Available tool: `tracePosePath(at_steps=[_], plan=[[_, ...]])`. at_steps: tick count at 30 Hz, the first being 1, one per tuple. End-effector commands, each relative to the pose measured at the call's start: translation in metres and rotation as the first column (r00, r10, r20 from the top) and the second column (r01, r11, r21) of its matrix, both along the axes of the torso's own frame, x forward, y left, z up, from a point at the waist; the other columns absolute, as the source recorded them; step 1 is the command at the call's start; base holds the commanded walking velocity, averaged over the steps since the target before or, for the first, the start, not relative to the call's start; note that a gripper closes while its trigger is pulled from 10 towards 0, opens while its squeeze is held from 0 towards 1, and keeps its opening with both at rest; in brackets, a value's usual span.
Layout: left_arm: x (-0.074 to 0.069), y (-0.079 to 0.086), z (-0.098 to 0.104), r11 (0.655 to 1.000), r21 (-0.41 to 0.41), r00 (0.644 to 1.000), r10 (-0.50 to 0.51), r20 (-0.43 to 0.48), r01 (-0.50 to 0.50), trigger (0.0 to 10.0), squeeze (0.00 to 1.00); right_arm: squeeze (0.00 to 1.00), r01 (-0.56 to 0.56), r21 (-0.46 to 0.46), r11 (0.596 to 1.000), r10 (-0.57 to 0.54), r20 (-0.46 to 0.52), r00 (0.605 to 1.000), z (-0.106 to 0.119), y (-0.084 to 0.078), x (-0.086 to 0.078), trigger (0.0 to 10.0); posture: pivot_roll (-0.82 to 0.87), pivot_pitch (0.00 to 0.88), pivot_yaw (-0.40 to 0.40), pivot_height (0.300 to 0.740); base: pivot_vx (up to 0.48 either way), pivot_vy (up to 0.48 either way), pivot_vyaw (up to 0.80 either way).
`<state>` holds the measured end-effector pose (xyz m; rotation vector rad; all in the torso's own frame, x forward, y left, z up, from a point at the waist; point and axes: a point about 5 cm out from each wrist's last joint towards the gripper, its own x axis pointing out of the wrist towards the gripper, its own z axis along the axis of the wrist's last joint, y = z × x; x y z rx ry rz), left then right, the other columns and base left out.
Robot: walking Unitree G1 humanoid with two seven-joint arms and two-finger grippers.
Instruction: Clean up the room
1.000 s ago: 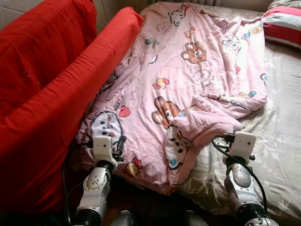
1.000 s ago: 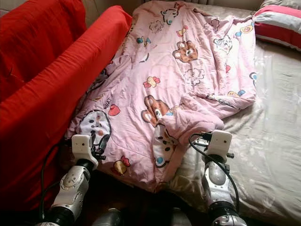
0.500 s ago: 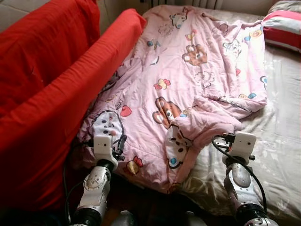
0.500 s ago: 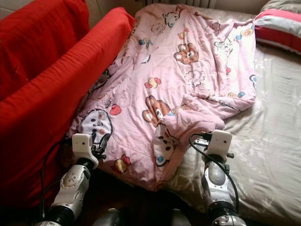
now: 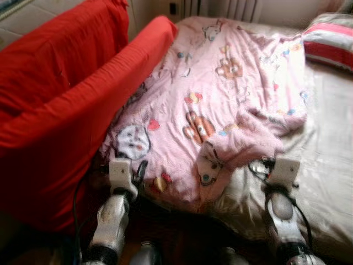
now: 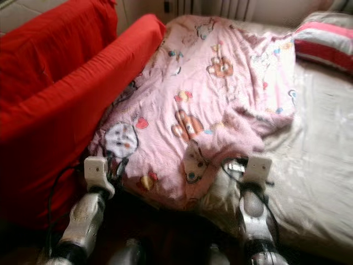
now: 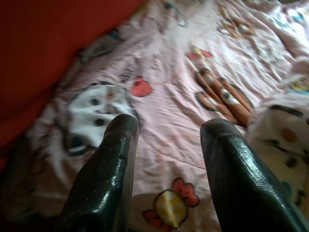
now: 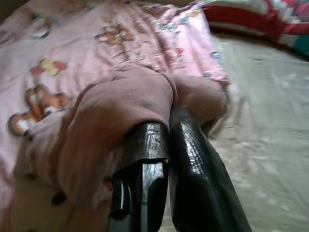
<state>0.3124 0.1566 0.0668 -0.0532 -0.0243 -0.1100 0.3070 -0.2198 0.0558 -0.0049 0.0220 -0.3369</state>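
Pink quilt spread crumpled over bed, near edge draped at foot, beside red sofa. Striped pillow at far right.

Left gripper: jaws held apart, poised over quilt's lower corner, nothing held.

Right gripper: jaws pressed together, clamped on folded-over quilt flap.

Quilt judged soft, light, limp; sag and bunching expected. Best taken by corners or hem, both grippers well apart.

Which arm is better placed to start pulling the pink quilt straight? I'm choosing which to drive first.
Probably the right. The right gripper is shut against a bunched fold of the pink quilt; the left gripper hangs open above flat fabric, gripping nothing.
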Motion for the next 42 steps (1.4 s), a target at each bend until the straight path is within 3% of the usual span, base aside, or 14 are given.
tracePosePath(at_steps=[1,14,23,34,42], plan=[[-0.009,0.005,-0.013,1.000,0.010,0.999,0.017,-0.051,-0.016,10.0,0.00,0.00,0.015,-0.007,1.000,-0.014,0.027,1.000,0.005,0.000,0.002,10.0,-0.01,0.210,0.039,0.740,0.000,-0.262,0.00],[-0.009,0.005,-0.013,1.000,0.016,0.999,0.012,-0.052,-0.012,10.0,0.00,0.00,0.149,-0.049,0.988,-0.145,0.082,0.986,0.014,-0.016,-0.001,10.0,-0.01,0.211,0.042,0.740,0.000,-0.284,0.00],[-0.009,0.005,-0.013,1.000,0.007,0.999,0.012,-0.050,-0.012,10.0,0.00,0.00,0.131,-0.047,0.990,-0.128,0.055,0.990,0.009,-0.010,-0.002,10.0,-0.01,0.214,0.043,0.740,0.000,-0.389,0.00],[-0.010,0.005,-0.013,1.000,-0.008,0.999,0.007,-0.045,-0.007,10.0,0.00,0.00,0.060,-0.034,0.998,-0.059,0.030,0.998,0.005,0.000,-0.001,10.0,-0.01,0.217,0.044,0.740,-0.316,-0.261,0.00],[-0.010,0.004,-0.013,1.000,-0.016,0.999,0.006,-0.043,-0.006,10.0,0.00,0.00,-0.011,-0.019,1.000,0.011,0.010,1.000,0.002,0.008,0.001,10.0,-0.01,0.216,0.043,0.740,-0.444,0.000,0.00]])
